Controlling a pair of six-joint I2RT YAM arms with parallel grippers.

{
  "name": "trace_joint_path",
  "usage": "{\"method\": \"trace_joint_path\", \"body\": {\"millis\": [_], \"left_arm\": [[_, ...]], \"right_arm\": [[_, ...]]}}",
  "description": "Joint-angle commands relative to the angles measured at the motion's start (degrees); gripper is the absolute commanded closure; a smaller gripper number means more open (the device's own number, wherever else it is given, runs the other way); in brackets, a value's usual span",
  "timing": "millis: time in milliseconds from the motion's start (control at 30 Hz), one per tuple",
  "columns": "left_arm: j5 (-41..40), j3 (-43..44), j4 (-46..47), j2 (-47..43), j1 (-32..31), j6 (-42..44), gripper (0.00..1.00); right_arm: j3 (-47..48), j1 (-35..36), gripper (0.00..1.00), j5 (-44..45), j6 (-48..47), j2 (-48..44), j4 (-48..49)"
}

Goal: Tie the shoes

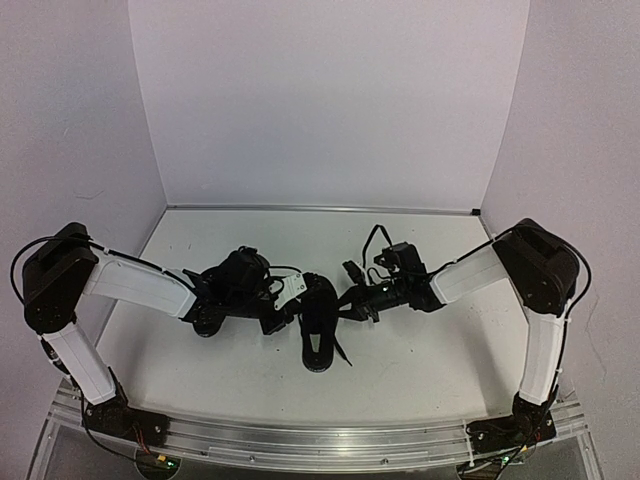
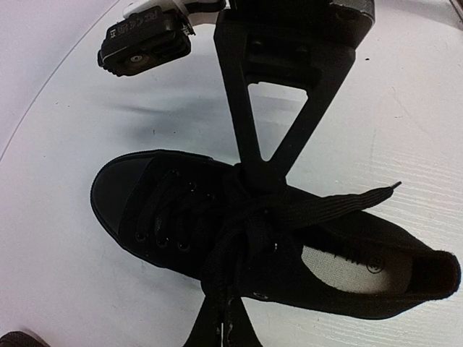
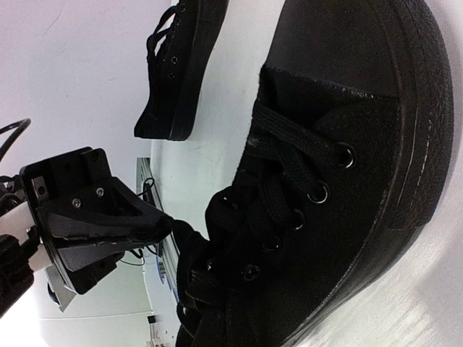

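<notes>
Two claws met over the middle of one shoe (image 2: 145,210), both closed. The left claw (image 2: 219,322) had its fingers pressed together at the near side of the shoe, where a strand of the laces (image 2: 239,224) ran down into them, so it appeared to be pinching that strand. The right claw (image 2: 259,173) came in from the opposite side, closed as well, its tip buried in the bunch where the laces crossed; whether it actually had a strand between its fingers could not be told. Around them the laces lay threaded through the eyelets and gathered into a loose tangle over the tongue, with no finished bow to be seen. One lace end (image 2: 369,196) stretched flat across the opening of the shoe toward the heel, its tip hanging free over the table (image 2: 58,289). The shoe sat on its sole between the two arms, toe pointing toward the back of the table. A second shoe (image 3: 181,72) stood well apart on the left claw's side, untouched, its laces too small to judge. By this reckoning the work was early: perhaps a first crossing on one shoe, with the loops, the tightening and the whole other shoe left to do.
</notes>
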Motion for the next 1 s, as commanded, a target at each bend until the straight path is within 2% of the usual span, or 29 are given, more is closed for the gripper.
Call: {"method": "trace_joint_path", "body": {"millis": [0, 467, 967], "left_arm": [[-1.32, 1.66, 0.49, -1.45, 0.26, -0.58, 1.00], [-10.89, 1.99, -2.19, 0.87, 0.89, -5.62, 1.00], [-12.73, 2.84, -2.77, 4.16, 3.41, -8.56, 1.00]], "right_arm": [[-2.22, -0.20, 1.00, 1.21, -0.99, -5.23, 1.53], [-9.46, -1.93, 1.00, 5.77, -3.24, -8.58, -1.35], [-14.55, -4.78, 1.00, 8.13, -5.24, -11.52, -4.05]]}}
